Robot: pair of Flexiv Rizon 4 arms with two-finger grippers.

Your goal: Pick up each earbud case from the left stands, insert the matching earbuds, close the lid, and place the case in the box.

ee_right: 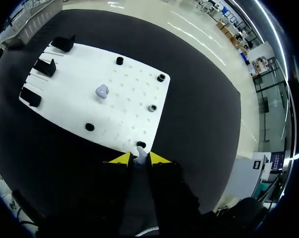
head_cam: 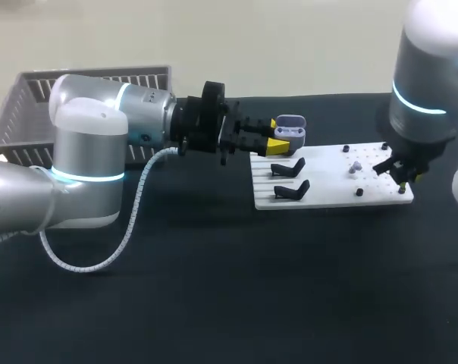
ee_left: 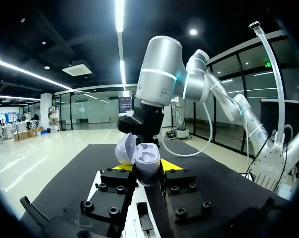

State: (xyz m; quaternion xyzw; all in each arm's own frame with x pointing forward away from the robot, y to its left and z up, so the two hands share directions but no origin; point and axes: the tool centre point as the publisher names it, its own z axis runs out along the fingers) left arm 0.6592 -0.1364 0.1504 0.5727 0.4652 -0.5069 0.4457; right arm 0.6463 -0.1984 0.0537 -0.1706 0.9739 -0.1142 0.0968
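My left gripper point(head_cam: 278, 138) holds a lavender earbud case point(head_cam: 290, 127) above the far left corner of the white board point(head_cam: 331, 193). In the left wrist view the case point(ee_left: 145, 166) stands upright between the yellow tips of the left gripper point(ee_left: 147, 169), its lid open. My right gripper point(head_cam: 401, 176) is down at the board's right edge. In the right wrist view a small pale earbud point(ee_right: 140, 157) sits pinched between the tips of the right gripper point(ee_right: 139, 159), beside a black peg point(ee_right: 141, 145). A second earbud point(ee_right: 101, 91) lies on the board point(ee_right: 65, 94), also visible from above point(head_cam: 356, 165).
A grey slatted basket point(head_cam: 32, 95) stands at the back left behind my left arm. Three empty black stands point(head_cam: 287, 167) point(head_cam: 291, 189) sit on the board's left part. Several black pegs point(ee_right: 161, 77) dot its right part.
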